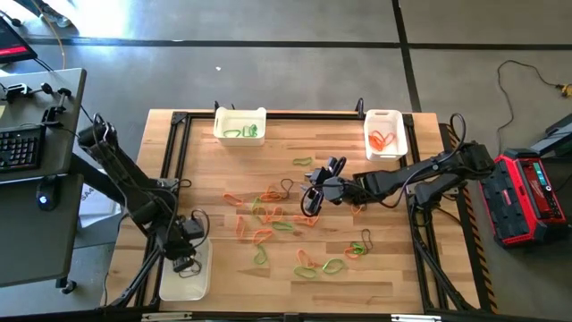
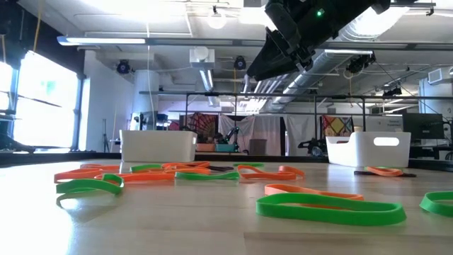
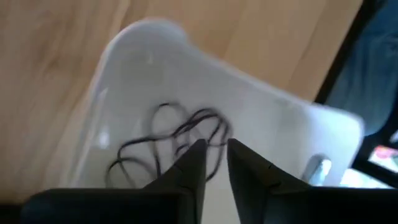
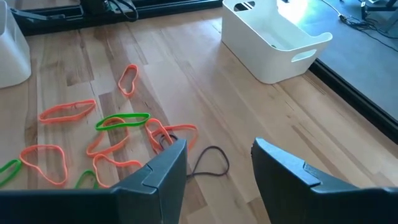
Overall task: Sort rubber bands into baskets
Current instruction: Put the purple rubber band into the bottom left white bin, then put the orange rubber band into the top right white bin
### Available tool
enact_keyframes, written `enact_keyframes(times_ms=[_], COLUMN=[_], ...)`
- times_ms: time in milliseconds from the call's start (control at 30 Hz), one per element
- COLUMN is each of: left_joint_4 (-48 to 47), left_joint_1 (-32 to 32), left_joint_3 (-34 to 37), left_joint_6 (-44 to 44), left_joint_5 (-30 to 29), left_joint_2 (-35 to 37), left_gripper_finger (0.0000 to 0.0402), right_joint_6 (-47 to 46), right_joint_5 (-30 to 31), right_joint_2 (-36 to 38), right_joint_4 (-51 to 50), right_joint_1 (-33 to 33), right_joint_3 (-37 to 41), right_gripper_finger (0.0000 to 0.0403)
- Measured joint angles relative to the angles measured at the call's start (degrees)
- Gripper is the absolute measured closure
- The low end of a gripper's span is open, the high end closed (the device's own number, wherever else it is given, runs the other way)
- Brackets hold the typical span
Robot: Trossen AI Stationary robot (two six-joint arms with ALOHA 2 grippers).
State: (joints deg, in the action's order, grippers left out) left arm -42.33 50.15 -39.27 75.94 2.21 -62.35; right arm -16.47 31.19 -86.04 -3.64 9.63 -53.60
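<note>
1. The worktop (image 1: 384, 268) is a pale wooden surface with a black frame along its edges.
2. Three white baskets stand on it: one at the far edge left of centre (image 1: 239, 125), one at the far right corner (image 1: 385, 132), and one at the near left corner (image 1: 186, 270).
3. The far left basket holds green rubber bands (image 1: 244, 132); the far right basket holds orange rubber bands (image 1: 382, 139).
4. The left gripper (image 3: 213, 163) hangs over the near left basket (image 3: 261, 112), its fingers a narrow gap apart with nothing between them.
5. Dark rubber bands (image 3: 168, 140) lie tangled on the floor of that basket, just beyond the fingertips.
6. The right gripper (image 1: 315, 190) is over the middle of the worktop, raised above it, with its fingers spread apart and empty.
7. Loose rubber bands (image 1: 268, 219) in green, orange and dark colours are scattered across the centre and near half of the worktop.
8. In the right wrist view, a dark band (image 4: 208, 160) lies flat on the wood between the two fingers, next to orange bands (image 4: 68, 111) and a green band (image 4: 122, 121).
9. In the low view, a green band (image 2: 329, 208) and an orange band (image 2: 311, 191) lie nearest the camera.
</note>
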Motion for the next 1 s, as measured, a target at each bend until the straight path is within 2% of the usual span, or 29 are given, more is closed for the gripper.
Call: enact_keyframes(times_ms=[233,300,433,500,667,800,1000], left_joint_4=[7.85,8.13,7.98,8.07,7.76,7.56,7.46], left_joint_1=[-2.60,-3.46,-7.76,-10.98,-21.03,-29.54,-39.16], left_joint_3=[-0.21,-0.96,-1.61,-1.84,-1.84,-1.84,-1.84], left_joint_6=[-1.74,-6.19,-14.47,-18.01,-28.95,-39.34,-53.92], left_joint_5=[-1.54,-4.83,-15.17,-17.21,-17.77,-15.40,-13.60], left_joint_2=[-0.71,-0.73,-0.71,-0.71,-0.71,-0.71,-2.05], left_gripper_finger=[0.0282,0.0275,0.0278,0.0284,0.0310,0.0327,0.0322], right_joint_6=[0.06,1.07,2.43,2.43,3.45,3.81,4.07], right_joint_5=[-0.15,-0.14,-0.13,-0.12,-0.12,-0.12,-0.14], right_joint_2=[0.00,0.00,0.00,0.00,0.00,0.00,0.00], right_joint_4=[-0.01,0.01,0.02,0.02,0.02,0.00,-0.35], right_joint_1=[0.00,0.00,-0.21,-0.35,-1.09,-2.06,-3.69], right_joint_3=[0.00,0.00,0.00,0.00,0.00,0.00,0.00], right_gripper_finger=[0.0233,0.0233,0.0233,0.0233,0.0233,0.0233,0.0233])
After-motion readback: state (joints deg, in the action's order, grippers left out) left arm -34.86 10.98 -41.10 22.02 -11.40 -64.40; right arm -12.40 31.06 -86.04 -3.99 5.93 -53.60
